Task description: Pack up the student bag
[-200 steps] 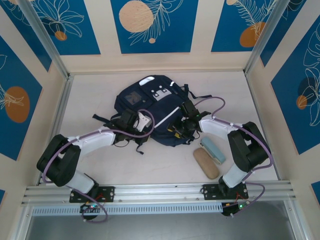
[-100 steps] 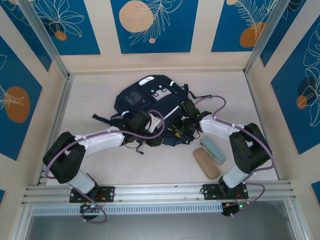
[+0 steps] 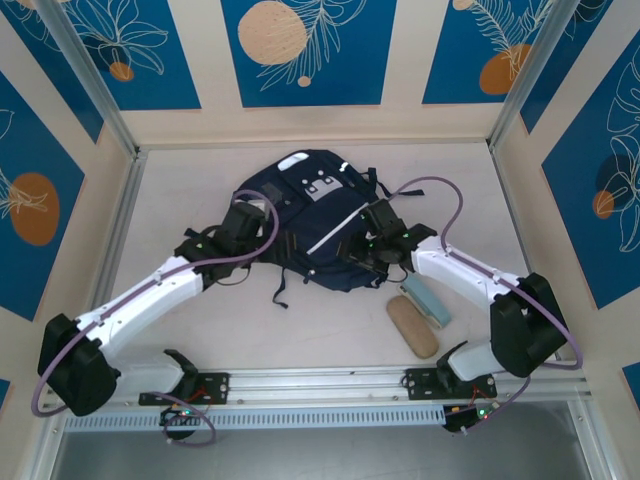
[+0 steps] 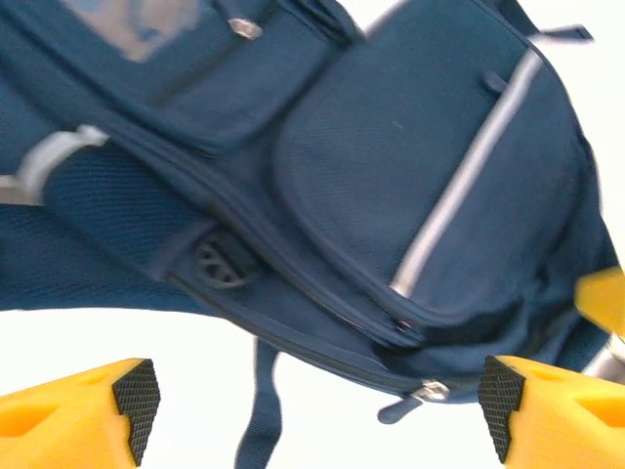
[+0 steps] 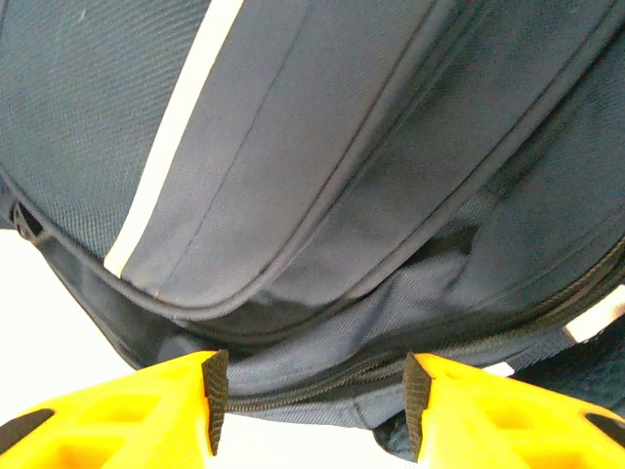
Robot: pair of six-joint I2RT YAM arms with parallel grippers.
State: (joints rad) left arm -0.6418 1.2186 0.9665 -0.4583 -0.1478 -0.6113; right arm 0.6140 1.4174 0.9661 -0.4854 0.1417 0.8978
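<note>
From above the light is bright and even; we find only faint shadows beside the student bag (image 3: pixel 300 215). In the left wrist view the table (image 4: pixel 78 337) is overexposed to white and the bag blurred; the right wrist view is sharper.

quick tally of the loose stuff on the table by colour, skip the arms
navy: 1, the backpack
pale blue: 1, the oblong case
tan: 1, the oval case
total: 3

Student bag (image 4: pixel 410 195) blurry, partly off-frame
</note>
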